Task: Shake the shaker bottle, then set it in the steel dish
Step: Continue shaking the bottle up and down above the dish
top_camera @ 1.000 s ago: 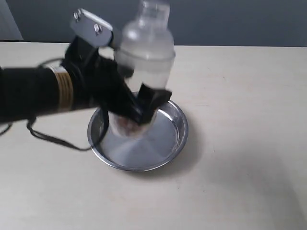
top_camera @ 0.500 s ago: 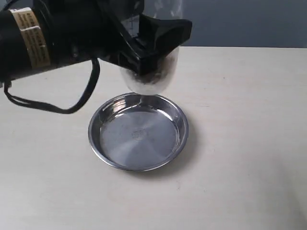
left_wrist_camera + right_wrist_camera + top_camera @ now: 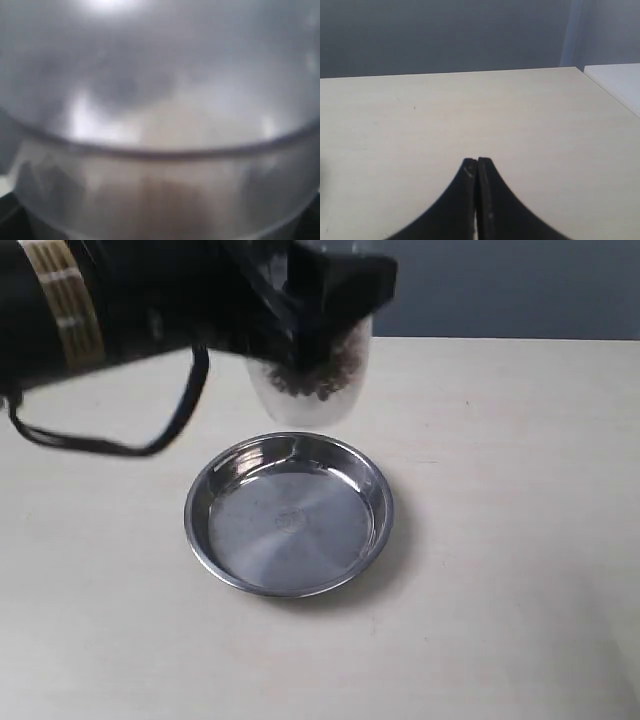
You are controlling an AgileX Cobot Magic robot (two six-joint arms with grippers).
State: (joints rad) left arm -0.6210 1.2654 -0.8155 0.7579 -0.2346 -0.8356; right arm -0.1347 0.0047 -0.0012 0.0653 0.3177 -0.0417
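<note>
The shaker bottle (image 3: 312,390) hangs in the air above the far rim of the steel dish (image 3: 230,558). Only its frosted lower body with brownish beads shows in the exterior view; its top is cut off by the frame edge. My left gripper (image 3: 310,310) is shut on the bottle, black fingers wrapped around its body. The bottle (image 3: 160,115) fills the left wrist view, blurred, with the black fingertips showing at the lower corners. The dish sits flat on the table with nothing in it. My right gripper (image 3: 477,161) is shut on nothing, over bare table, and is not in the exterior view.
The beige table (image 3: 500,540) spreads around the dish. A black cable (image 3: 110,445) loops down from the left arm over the table's left part. The table's far right corner (image 3: 577,68) and a grey wall show in the right wrist view.
The left arm lifted the bottle up and away from the dish a second ago; since half a second ago it has risen slightly more, and the beads inside have shifted.
</note>
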